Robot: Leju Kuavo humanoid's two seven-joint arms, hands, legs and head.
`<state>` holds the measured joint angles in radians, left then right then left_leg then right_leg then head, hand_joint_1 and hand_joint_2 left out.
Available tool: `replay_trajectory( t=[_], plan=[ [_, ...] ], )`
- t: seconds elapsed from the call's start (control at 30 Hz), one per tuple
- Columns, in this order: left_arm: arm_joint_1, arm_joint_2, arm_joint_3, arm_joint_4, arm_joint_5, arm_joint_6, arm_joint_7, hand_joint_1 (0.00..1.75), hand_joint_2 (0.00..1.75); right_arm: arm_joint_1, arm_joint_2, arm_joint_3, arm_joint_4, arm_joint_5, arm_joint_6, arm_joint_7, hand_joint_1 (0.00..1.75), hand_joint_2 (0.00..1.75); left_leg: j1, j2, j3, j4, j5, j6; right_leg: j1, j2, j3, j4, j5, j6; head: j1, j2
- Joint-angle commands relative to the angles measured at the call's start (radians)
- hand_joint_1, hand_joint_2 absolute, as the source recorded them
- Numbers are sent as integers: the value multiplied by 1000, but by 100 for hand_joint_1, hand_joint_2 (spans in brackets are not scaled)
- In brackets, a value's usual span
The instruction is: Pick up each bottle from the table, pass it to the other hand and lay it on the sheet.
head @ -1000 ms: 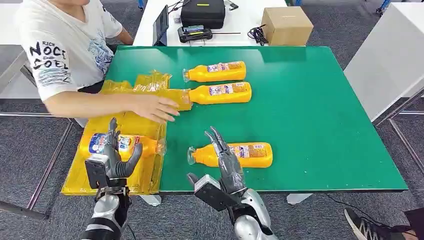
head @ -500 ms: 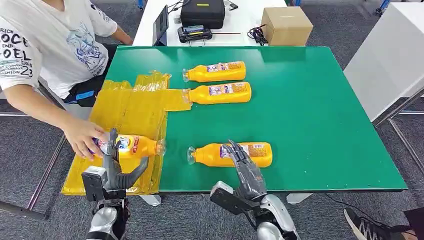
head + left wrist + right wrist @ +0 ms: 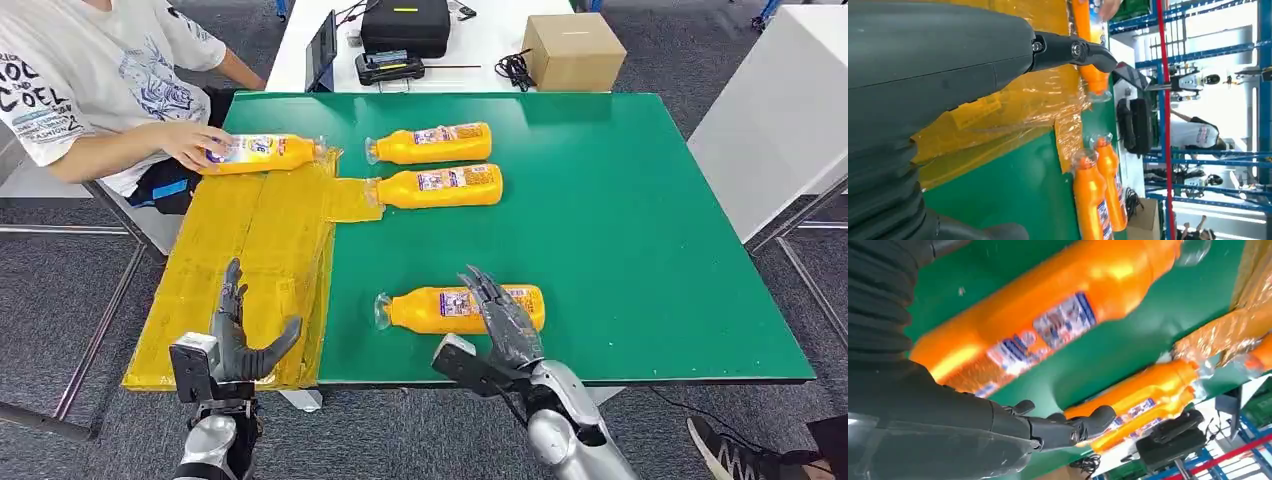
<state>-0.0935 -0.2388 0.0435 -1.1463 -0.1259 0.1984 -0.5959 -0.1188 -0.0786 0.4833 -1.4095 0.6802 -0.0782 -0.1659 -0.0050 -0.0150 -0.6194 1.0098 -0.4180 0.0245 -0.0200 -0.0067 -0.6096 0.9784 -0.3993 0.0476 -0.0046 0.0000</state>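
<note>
From the head view I am seeing my left hand (image 3: 237, 338) hovering open over the yellow sheet (image 3: 262, 255), while my right hand (image 3: 505, 318) is spreading open fingers above the nearest bottle (image 3: 440, 309) on the green desk (image 3: 640, 220). A person's hand (image 3: 190, 145) is holding another bottle (image 3: 265, 153) at the sheet's far edge. Two more bottles (image 3: 440, 165) are lying mid-desk. The right wrist view is showing the nearest bottle just beyond my fingers (image 3: 1083, 427).

The person's white shirt (image 3: 70, 75) carries dark print on its sleeve; the letters "OC" and "COEL" can be made out, the rest being cut off or folded away. The bottles (image 3: 463, 309) bear blue, white and red labels (image 3: 455, 303), one just under the right hand's fingers (image 3: 497, 300), but their print is too small and blurred to read.
</note>
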Motion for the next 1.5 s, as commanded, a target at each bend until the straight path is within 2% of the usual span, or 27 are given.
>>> replay_trajectory(
  t=[0.03, 0.13, 0.17, 0.33, 0.63, 0.93, 1.23, 1.5],
  plan=[
    [-49, 0, -9, 99, -6, -12, 3, 0, 175, -155, -36, 22, 186, -22, 41, 28, 0, 175, 0, 2, 3, -1, -1, -1, 1, 1, 3, -1, 0, -1, 0, 0],
    [-64, 3, -13, 117, -8, -14, 5, 0, 175, -210, -66, 54, 259, -31, 88, 45, 0, 175, 0, 2, 3, -1, -1, -1, 0, 1, 3, -1, 0, -1, 0, 0],
    [-69, 3, -15, 126, -9, -11, 5, 0, 175, -237, -80, 72, 297, -67, 139, 32, 0, 175, 1, 2, 5, 0, -2, -1, 1, 1, 6, -1, -1, -2, 0, 0],
    [-71, 3, -15, 130, -10, -10, 5, 0, 175, -244, -82, 74, 308, -72, 142, 28, 0, 175, 0, 1, 3, 0, 0, -1, 0, 0, 3, -1, 0, -1, 0, 0],
    [-97, 8, -19, 183, 0, -15, 8, 0, 175, -336, -137, 184, 417, -139, 235, 35, 0, 175, 1, 2, 4, 0, -1, -1, 1, 1, 4, -1, 0, -2, 0, 0],
    [-97, 8, -19, 183, 0, -15, 8, 0, 175, -336, -137, 184, 417, -139, 235, 35, 0, 175, 0, 0, 3, 0, 0, 0, 0, 0, 3, -1, 0, -1, 0, 0],
    [-116, 4, -28, 213, 13, -25, 16, 0, 175, -392, -154, 257, 473, -177, 273, 45, 0, 175, 1, 1, 5, 0, -1, -1, 1, 0, 5, -1, -1, -2, 0, 0],
    [-136, 3, -34, 247, 31, -38, 23, 0, 175, -494, -175, 358, 548, -208, 355, 61, 0, 175, 1, 1, 4, 1, 0, -1, 1, 0, 5, -1, 0, -1, 0, 0]
  ],
)
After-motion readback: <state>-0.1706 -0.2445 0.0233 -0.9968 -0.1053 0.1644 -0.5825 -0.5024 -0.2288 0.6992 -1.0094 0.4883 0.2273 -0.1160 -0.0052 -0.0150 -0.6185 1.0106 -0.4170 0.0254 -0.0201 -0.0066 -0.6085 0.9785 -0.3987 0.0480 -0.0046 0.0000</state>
